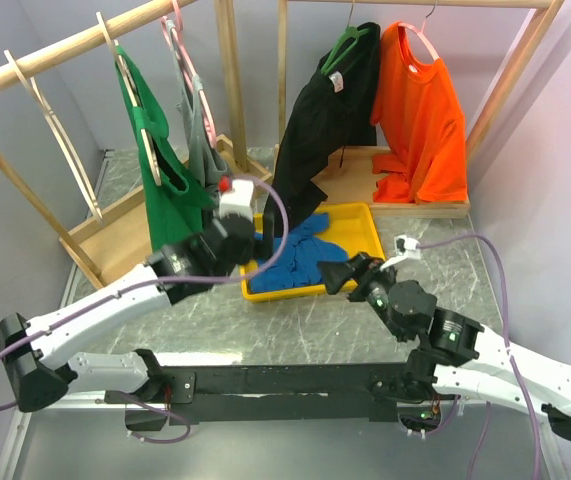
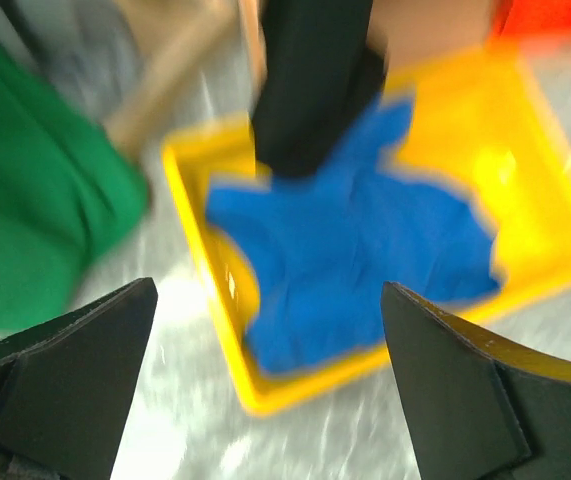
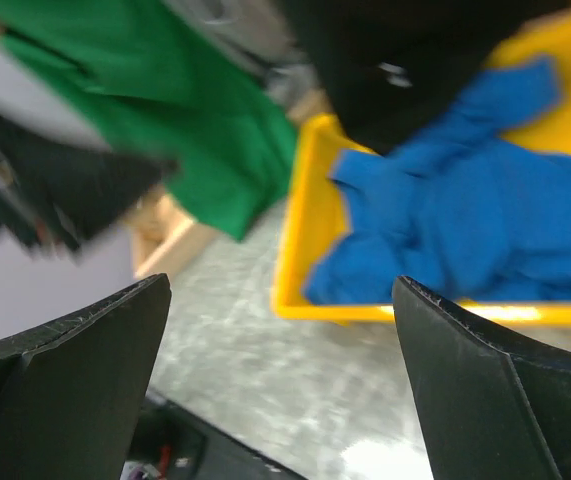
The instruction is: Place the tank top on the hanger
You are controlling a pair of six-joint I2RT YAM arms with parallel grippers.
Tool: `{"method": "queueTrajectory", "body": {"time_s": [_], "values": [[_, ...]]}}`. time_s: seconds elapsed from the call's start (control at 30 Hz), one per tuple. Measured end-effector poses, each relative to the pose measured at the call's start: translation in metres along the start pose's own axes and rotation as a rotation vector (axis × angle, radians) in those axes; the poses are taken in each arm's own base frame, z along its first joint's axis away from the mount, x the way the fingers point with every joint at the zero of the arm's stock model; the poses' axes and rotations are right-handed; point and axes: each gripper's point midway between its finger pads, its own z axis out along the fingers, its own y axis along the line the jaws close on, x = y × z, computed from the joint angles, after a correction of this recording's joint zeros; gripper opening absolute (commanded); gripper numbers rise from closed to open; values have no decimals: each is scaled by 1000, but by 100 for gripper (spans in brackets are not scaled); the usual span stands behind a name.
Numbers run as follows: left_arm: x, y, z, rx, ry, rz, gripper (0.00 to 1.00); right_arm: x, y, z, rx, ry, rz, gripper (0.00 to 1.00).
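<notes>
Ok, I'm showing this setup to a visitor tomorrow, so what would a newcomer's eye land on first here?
Probably the yellow tray in the centre of the scene, with a bright blue garment heaped in it. Next come the orange shirt hanging at the back right and the deep green tank top hanging at the back left. The left claw and the right claw both hover open near the tray.

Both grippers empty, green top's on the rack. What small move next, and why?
Probably ease the left gripper back toward its base. The tank top already seems to hang on the hanger at the rail. It and the right gripper are open and empty, and it sits close to the fabric, where it could snag.
</notes>
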Motion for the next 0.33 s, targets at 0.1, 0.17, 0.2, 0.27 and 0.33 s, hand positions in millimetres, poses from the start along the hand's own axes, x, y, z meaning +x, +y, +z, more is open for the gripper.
{"method": "queueTrajectory", "body": {"time_s": [0.1, 0.17, 0.2, 0.27, 0.33], "values": [[52, 4, 5, 26, 87, -11, 99, 11, -32, -7, 77, 5, -1, 100], [70, 4, 4, 50, 114, -45, 99, 14, -40, -9, 98, 4, -5, 100], [74, 3, 4, 65, 117, -63, 100, 15, -43, -9, 109, 3, -6, 100], [76, -2, 3, 89, 119, -101, 99, 17, -49, -9, 131, -1, -16, 100], [73, -8, 5, 103, 110, -133, 100, 19, -54, -7, 156, -1, -33, 100]]}}
